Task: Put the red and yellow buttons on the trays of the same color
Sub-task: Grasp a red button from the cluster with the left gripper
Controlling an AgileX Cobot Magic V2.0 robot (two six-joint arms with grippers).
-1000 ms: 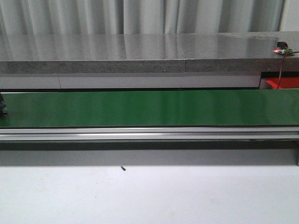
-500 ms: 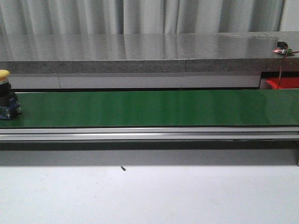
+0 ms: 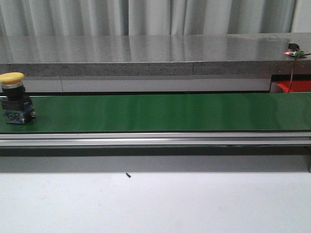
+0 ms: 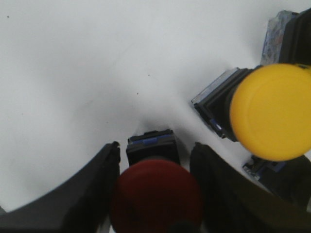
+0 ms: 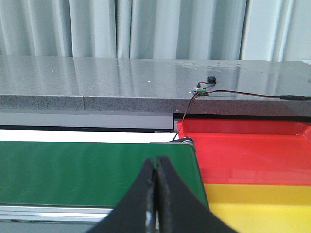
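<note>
Two trays, red tray (image 5: 252, 145), yellow tray (image 5: 257, 199)

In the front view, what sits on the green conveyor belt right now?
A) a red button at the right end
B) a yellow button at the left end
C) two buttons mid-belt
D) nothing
B: a yellow button stands at the left end of the green belt, nothing else on it.
</note>
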